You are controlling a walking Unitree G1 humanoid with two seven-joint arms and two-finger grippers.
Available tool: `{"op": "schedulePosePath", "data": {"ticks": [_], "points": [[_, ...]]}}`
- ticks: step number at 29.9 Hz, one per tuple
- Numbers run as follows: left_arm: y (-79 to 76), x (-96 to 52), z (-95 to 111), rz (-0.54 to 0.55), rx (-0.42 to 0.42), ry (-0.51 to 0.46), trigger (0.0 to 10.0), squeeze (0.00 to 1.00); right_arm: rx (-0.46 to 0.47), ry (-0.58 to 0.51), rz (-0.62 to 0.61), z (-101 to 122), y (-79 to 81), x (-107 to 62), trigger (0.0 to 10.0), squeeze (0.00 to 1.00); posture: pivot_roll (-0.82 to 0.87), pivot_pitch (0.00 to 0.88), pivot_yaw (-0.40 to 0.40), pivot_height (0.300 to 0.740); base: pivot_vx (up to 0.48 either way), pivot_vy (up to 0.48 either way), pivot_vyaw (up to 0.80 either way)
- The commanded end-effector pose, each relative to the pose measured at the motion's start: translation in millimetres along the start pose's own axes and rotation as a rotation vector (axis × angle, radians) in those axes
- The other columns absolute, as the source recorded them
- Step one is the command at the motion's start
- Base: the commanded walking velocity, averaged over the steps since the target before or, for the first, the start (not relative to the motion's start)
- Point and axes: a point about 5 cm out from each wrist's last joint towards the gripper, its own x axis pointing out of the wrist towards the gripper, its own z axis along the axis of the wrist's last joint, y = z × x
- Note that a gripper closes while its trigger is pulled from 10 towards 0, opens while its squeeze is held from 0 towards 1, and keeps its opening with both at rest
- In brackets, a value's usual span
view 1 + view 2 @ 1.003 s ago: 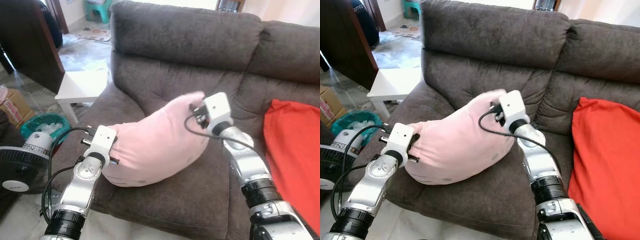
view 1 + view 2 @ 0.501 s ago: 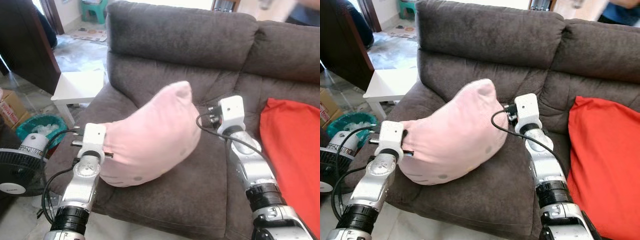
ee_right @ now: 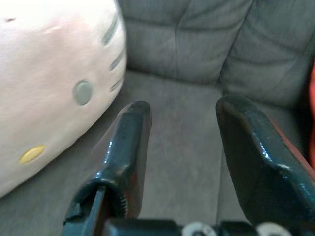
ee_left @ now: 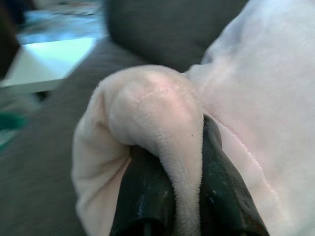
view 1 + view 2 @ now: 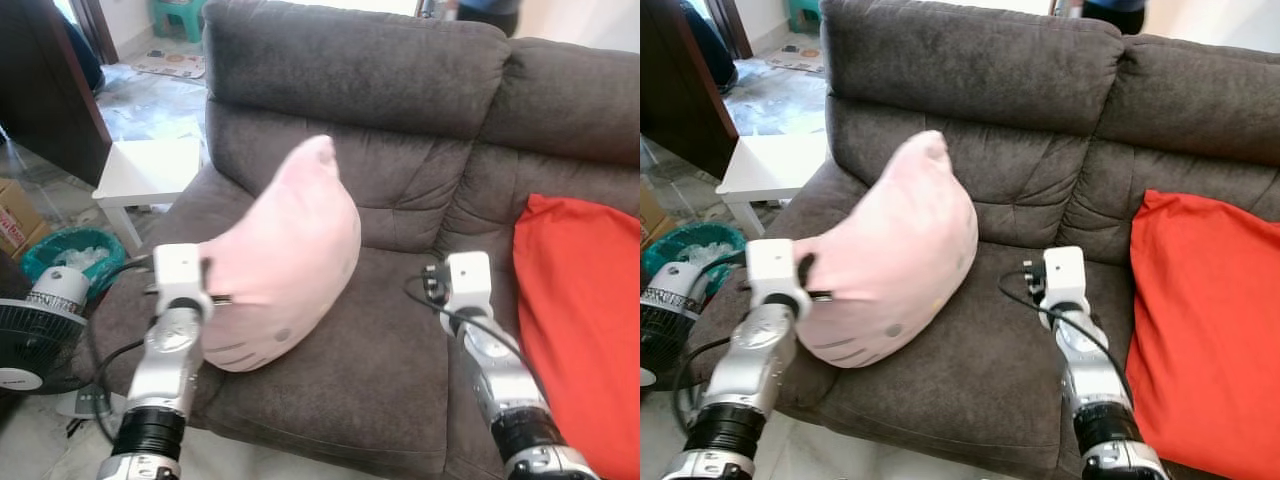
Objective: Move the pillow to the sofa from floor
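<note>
The pink pillow (image 5: pixel 290 250) with a printed cartoon face stands tilted on the left seat of the dark grey sofa (image 5: pixel 400 350), its tip leaning toward the backrest. My left gripper (image 4: pixel 184 196) is shut on a fold at the pillow's lower left corner; in the left eye view its wrist (image 5: pixel 180 275) sits against that corner, over the sofa's armrest side. My right gripper (image 3: pixel 184 142) is open with nothing between its fingers, low over the seat just right of the pillow and apart from it; its wrist (image 5: pixel 467 282) hovers by the seat seam.
A red cushion (image 5: pixel 580 330) lies on the right seat. Left of the sofa stand a white side table (image 5: pixel 150 170), a teal basket (image 5: pixel 60 255) and a floor fan (image 5: pixel 30 340). A dark wooden panel (image 5: pixel 40 90) is at the far left. A person (image 5: pixel 480 8) stands behind the sofa.
My right gripper has let go of the pillow's top corner and drawn back, down and to the right. The pillow has tipped more upright toward the left, still held by my left gripper.
</note>
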Motion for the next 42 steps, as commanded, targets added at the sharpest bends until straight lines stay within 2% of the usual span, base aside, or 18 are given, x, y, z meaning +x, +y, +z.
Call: {"op": "schedulePosePath", "data": {"ticks": [1, 5, 7, 11, 12, 13, 14, 16, 17, 21, 24, 29, 30, 32, 33, 34, 37, 42], "points": [[-6.5, -0.2, 0.4, -0.054, 0.026, -0.006, 10.0, 0.00, 0.080, 0.014, -0.039, -16.4, -4.5, -5.9, 10.0, 0.00, 0.16, 0.063, -0.071, 0.740, 0.000, 0.000, 0.00], [-5.6, 1.1, 2.7, -0.044, 0.035, -0.023, 10.0, 0.00, 0.085, 0.020, -0.054, -26.0, -5.3, -9.9, 10.0, 0.00, 0.16, 0.060, -0.070, 0.740, 0.000, 0.000, 0.00], [3.9, 3.5, 7.0, 0.035, 0.026, -0.047, 10.0, 0.00, 0.119, 0.083, -0.117, -50.4, -10.4, -19.0, 10.0, 0.00, 0.16, 0.058, -0.070, 0.740, 0.000, 0.000, 0.00], [11.1, 4.2, 9.2, 0.083, 0.022, -0.066, 10.0, 0.00, 0.129, 0.145, -0.163, -68.7, -14.9, -26.4, 10.0, 0.00, 0.16, 0.058, -0.071, 0.740, 0.000, 0.000, 0.00], [20.6, 3.4, 11.7, 0.140, 0.020, -0.092, 10.0, 0.00, 0.123, 0.188, -0.191, -82.8, -19.1, -33.7, 10.0, 0.00, 0.17, 0.057, -0.071, 0.740, 0.000, 0.000, 0.00], [20.6, 3.4, 11.7, 0.140, 0.020, -0.092, 10.0, 0.00, 0.123, 0.188, -0.191, -82.8, -19.1, -33.7, 10.0, 0.00, 0.17, 0.057, -0.071, 0.740, 0.000, 0.000, 0.00], [36.6, 1.0, 13.3, 0.242, -0.019, -0.110, 10.0, 0.00, 0.121, 0.237, -0.204, -96.5, -21.6, -41.5, 10.0, 0.00, 0.17, 0.056, -0.073, 0.740, 0.000, 0.000, 0.00], [43.5, -0.3, 13.7, 0.288, -0.040, -0.115, 10.0, 0.00, 0.120, 0.255, -0.206, -101.3, -22.1, -44.3, 10.0, 0.00, 0.17, 0.057, -0.074, 0.740, 0.000, 0.000, 0.00], [56.0, -3.1, 13.6, 0.366, -0.074, -0.124, 10.0, 0.00, 0.121, 0.277, -0.204, -108.5, -22.3, -48.7, 10.0, 0.00, 0.17, 0.057, -0.075, 0.740, 0.000, 0.000, 0.00], [75.7, -8.8, 10.0, 0.480, -0.107, -0.121, 10.0, 0.00, 0.114, 0.330, -0.201, -123.1, -22.7, -58.1, 10.0, 0.00, 0.17, 0.054, -0.076, 0.740, 0.000, 0.000, 0.00], [77.2, -9.6, 6.9, 0.484, -0.100, -0.106, 10.0, 0.00, 0.105, 0.373, -0.198, -132.1, -22.5, -64.3, 10.0, 0.00, 0.17, 0.053, -0.077, 0.740, 0.000, 0.000, 0.00], [69.0, -9.0, 1.2, 0.457, -0.102, -0.089, 10.0, 0.00, 0.105, 0.432, -0.195, -145.8, -20.8, -74.6, 10.0, 0.00, 0.18, 0.052, -0.081, 0.740, 0.000, 0.000, 0.00], [52.1, -3.7, -5.7, 0.335, -0.096, -0.046, 10.0, 0.00, 0.101, 0.467, -0.187, -153.3, -19.7, -80.8, 10.0, 0.00, 0.18, 0.050, -0.084, 0.740, 0.000, 0.000, 0.00], [46.0, -2.1, -7.6, 0.289, -0.088, -0.034, 10.0, 0.00, 0.100, 0.477, -0.184, -155.5, -19.4, -82.7, 10.0, 0.00, 0.18, 0.050, -0.084, 0.740, 0.000, 0.000, 0.00], [38.2, -0.9, -7.1, 0.233, -0.067, -0.041, 10.0, 0.00, 0.098, 0.492, -0.182, -158.7, -19.6, -85.6, 10.0, 0.00, 0.18, 0.049, -0.085, 0.740, 0.000, 0.000, 0.00], [38.2, -0.9, -7.1, 0.233, -0.067, -0.041, 10.0, 0.00, 0.098, 0.492, -0.182, -158.7, -19.6, -85.6, 10.0, 0.00, 0.18, 0.049, -0.085, 0.740, 0.000, 0.000, 0.00], [24.2, 0.4, -0.7, 0.132, -0.009, -0.091, 10.0, 0.00, 0.097, 0.541, -0.185, -167.7, -22.3, -94.5, 10.0, 0.00, 0.18, 0.045, -0.086, 0.740, 0.000, 0.000, 0.00], [27.5, 0.6, 4.8, 0.159, 0.014, -0.134, 10.0, 0.00, 0.090, 0.620, -0.171, -181.7, -23.5, -109.2, 10.0, 0.00, 0.19, 0.036, -0.087, 0.740, 0.000, 0.000, 0.00]]}}
